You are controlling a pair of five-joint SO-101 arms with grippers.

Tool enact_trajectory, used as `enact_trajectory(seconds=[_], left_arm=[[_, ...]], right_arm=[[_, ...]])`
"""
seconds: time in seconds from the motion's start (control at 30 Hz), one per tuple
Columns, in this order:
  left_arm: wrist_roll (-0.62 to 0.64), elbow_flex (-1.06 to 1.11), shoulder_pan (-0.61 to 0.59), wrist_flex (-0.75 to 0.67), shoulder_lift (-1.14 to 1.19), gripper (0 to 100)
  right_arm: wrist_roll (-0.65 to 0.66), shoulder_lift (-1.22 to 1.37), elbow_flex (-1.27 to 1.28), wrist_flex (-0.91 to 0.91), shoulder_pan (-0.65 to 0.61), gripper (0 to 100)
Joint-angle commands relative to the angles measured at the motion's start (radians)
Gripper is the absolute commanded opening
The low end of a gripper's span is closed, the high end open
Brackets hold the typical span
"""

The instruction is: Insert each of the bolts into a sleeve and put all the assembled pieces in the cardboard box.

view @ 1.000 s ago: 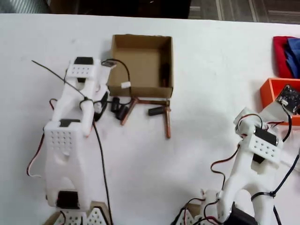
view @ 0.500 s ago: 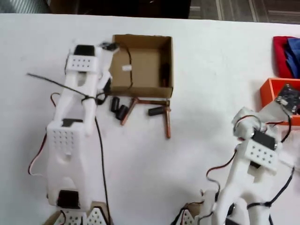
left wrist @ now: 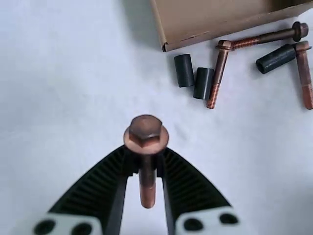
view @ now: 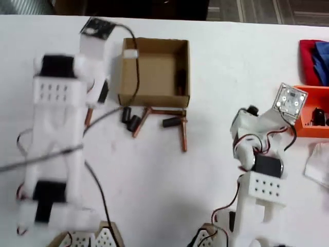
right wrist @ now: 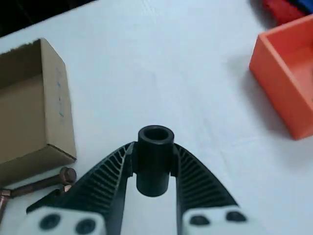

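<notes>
Holding one part in each gripper, ready for mating.
Your left gripper clamps a bolt by its shank; your right gripper grasps a sleeve, bore exposed. The cardboard box sits upper centre in the high view.

A white table spans the scene, its far edge meeting a dark floor with a strip of corrugated metal at the far left. At the right edge of the table sits an orange bin holding a small dark item that is too small to make out, and just beyond it, farther off, lies a red cloth with a blue cloth on top. Nearer than the bin, at the same right edge, rests a crumpled white sheet.
</notes>
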Motion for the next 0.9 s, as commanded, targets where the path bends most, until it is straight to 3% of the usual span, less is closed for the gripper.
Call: enact_trajectory(seconds=[0.0, 0.27, 0.43, 0.57, 0.67, 0.73, 0.87], left_arm=[[0.003, 0.236, -0.014, -0.112, -0.308, 2], [0.003, 0.872, -0.014, -0.583, -0.878, 3], [0.028, 1.173, -0.006, -0.824, -1.237, 3], [0.264, 1.382, -0.014, -0.953, -1.487, 3], [0.473, 1.503, -0.012, -1.051, -1.637, 3], [0.497, 1.529, -0.014, -1.086, -1.676, 3], [0.422, 1.526, -0.014, -1.089, -1.634, 3]], right_arm=[[-0.008, -0.133, -0.006, -0.025, -0.012, 2.2], [-0.015, -0.39, 0.13, -0.027, -0.042, 2.2], [-0.011, -0.638, 0.244, -0.027, -0.186, 2.2], [-0.009, -0.835, 0.334, -0.033, -0.332, 2.2], [-0.008, -0.806, 0.388, -0.125, -0.371, 2.2], [-0.008, -0.786, 0.433, -0.242, -0.377, 2.2], [-0.009, -0.789, 0.525, -0.461, -0.41, 2.2]])
